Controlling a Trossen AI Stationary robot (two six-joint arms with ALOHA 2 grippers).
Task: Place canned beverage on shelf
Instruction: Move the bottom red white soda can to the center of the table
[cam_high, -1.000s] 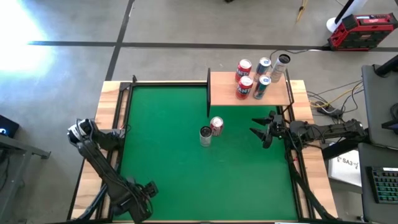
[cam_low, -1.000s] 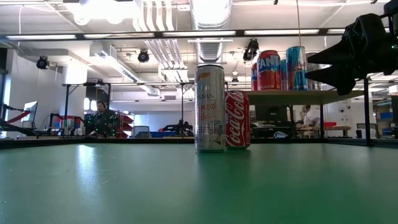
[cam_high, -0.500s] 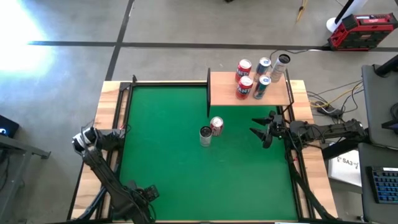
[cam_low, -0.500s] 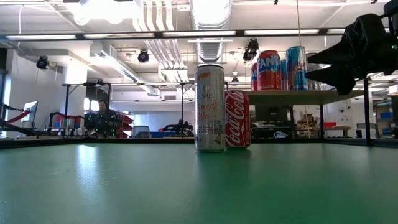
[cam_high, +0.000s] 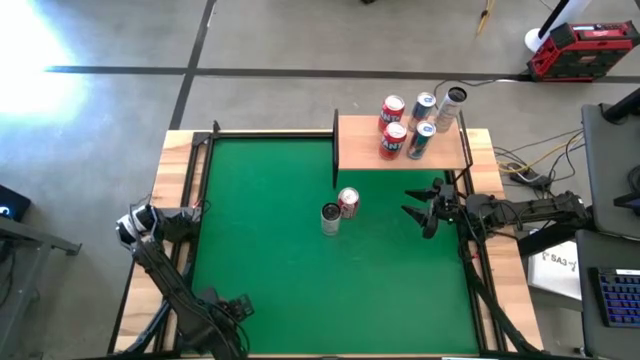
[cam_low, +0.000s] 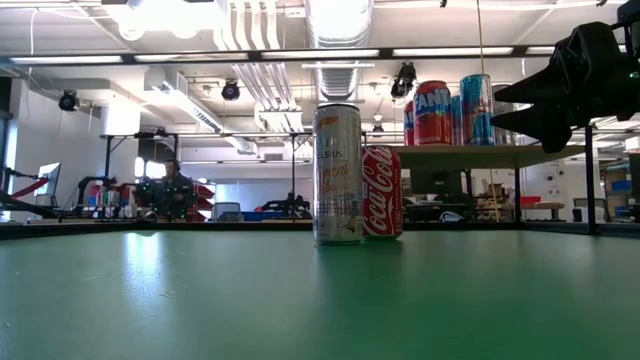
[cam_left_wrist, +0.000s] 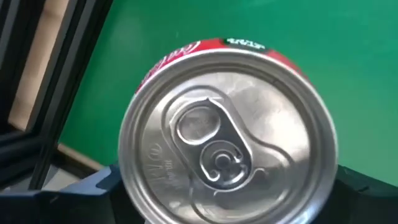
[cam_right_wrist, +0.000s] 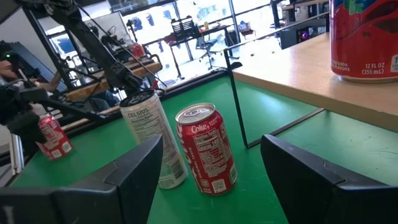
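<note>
Left wrist view sits closest to the action: a red Coca-Cola can (cam_left_wrist: 227, 140) fills it, top and pull tab facing the lens, with dark jaw parts on either side, so the left gripper (cam_high: 222, 312) seems closed on this can at the near-left corner of the green counter (cam_high: 270, 250); the same can shows far off in the right wrist view (cam_right_wrist: 53, 138), standing on the felt. Farther in, near the counter's middle, a slim silver Celsius can (cam_high: 330, 217) and a second Coca-Cola can (cam_high: 348, 202) stand upright, touching or just beside each other. To their right the right gripper (cam_high: 418, 212) hovers above the felt with its jaws spread wide and empty, pointing toward that pair. Beyond, at the far right edge, the shelf (cam_high: 360, 150) carries five cans (cam_high: 408, 127) clustered upright toward its right half, two red, two bluish and a silver one at the back right. As a judgement, the task is well advanced: several cans are placed, two wait on the counter, and one is in the left jaws, far from the shelf. Against the picture from a second ago, the left arm's shoulder end has shifted slightly nearer the front, while the right arm, the cans and the shelf look unchanged.
</note>
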